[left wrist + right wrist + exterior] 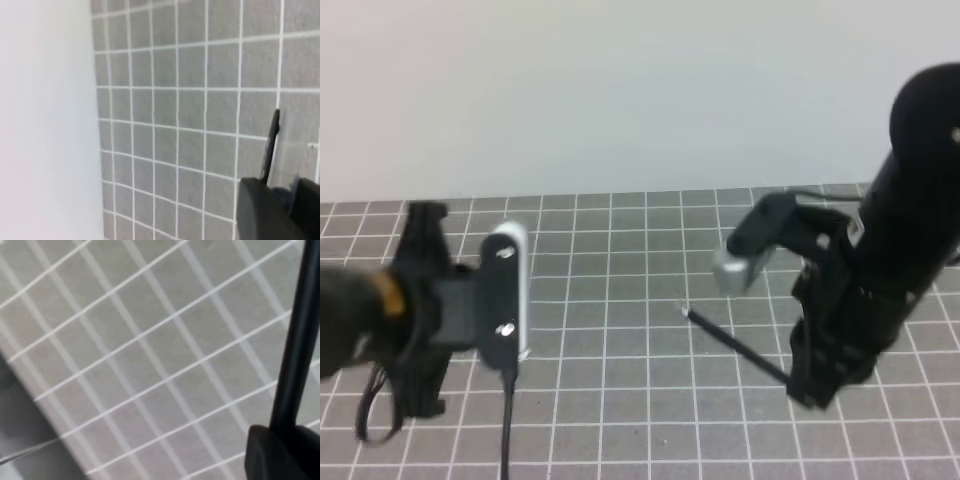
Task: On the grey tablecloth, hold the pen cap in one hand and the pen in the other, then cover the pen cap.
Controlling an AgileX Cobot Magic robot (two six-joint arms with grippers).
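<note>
The grey tablecloth [620, 380] covers the table. My right gripper [810, 388] is shut on the back end of the pen [735, 347]. It holds the pen slanted, with the silver tip [685, 312] pointing up-left toward the middle. In the right wrist view the pen [296, 340] rises from the fingers [277, 455]. In the left wrist view my left gripper [282, 202] is shut on the pen cap [271, 145], a clear piece with a thin black clip, sticking out above the cloth. In the high view the left arm [450, 310] is at the left and the cap does not show there. Several grid squares separate the pen tip from the left arm.
A plain pale wall [640, 90] stands behind the cloth's far edge, and it also shows in the left wrist view [45, 120]. Black cables [507, 425] hang from the left arm over the cloth's near left part.
</note>
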